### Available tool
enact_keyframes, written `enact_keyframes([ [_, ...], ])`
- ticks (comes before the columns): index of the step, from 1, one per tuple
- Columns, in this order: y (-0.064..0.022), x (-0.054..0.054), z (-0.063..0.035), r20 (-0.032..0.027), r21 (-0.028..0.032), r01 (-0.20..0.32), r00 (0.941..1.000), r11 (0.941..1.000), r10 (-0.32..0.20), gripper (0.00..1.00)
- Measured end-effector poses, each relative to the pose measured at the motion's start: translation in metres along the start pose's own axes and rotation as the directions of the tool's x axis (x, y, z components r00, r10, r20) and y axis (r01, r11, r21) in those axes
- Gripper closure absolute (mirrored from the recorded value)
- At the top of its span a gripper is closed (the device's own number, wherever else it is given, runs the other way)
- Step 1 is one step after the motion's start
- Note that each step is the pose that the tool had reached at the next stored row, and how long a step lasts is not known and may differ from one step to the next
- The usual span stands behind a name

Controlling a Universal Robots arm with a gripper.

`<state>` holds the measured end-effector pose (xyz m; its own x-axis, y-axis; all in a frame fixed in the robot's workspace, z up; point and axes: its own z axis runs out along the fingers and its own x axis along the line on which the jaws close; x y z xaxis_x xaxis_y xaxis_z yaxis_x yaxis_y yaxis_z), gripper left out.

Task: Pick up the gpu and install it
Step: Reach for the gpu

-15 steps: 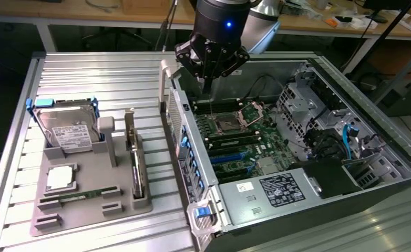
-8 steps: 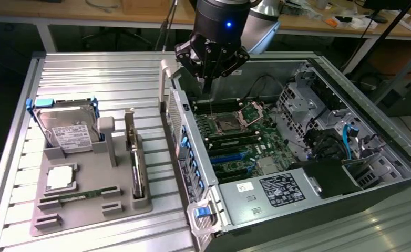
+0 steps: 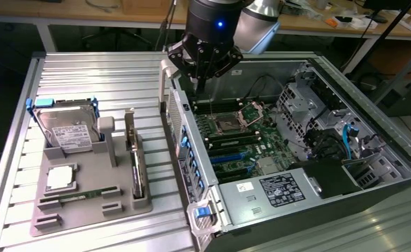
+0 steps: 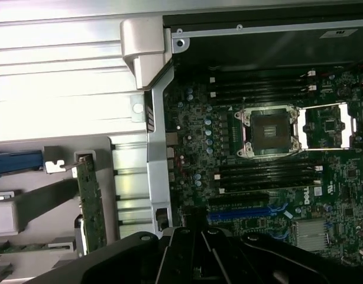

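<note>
The gpu (image 3: 136, 163) stands on edge in a slot of the grey holder (image 3: 86, 210) on the exterior view's left, its silver bracket at the far end. In the wrist view the gpu (image 4: 90, 204) appears as a narrow green board beside the case wall. My gripper (image 3: 199, 88) hangs over the far rim of the open computer case (image 3: 191, 173), above the motherboard (image 3: 237, 139), well apart from the gpu. Its fingers are shut with nothing between them. The gripper (image 4: 196, 234) sits beyond the blue expansion slot (image 4: 240, 212).
The holder also carries a silver hard drive (image 3: 65, 131), a CPU chip (image 3: 60, 177) and a RAM stick (image 3: 72, 197). Inside the case are the CPU socket (image 4: 270, 133), memory slots, cables and a silver-grey power supply (image 3: 289, 189). Ribbed metal table (image 3: 93, 79) surrounds everything.
</note>
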<state>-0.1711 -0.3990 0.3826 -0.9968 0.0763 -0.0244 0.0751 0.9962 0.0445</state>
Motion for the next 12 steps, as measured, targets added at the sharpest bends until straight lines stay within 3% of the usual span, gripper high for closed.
enact_keyframes([
  [12,-0.0125,0.023,-0.0006,0.0001,-0.0002,0.0,1.0,1.0,0.0,0.89],
])
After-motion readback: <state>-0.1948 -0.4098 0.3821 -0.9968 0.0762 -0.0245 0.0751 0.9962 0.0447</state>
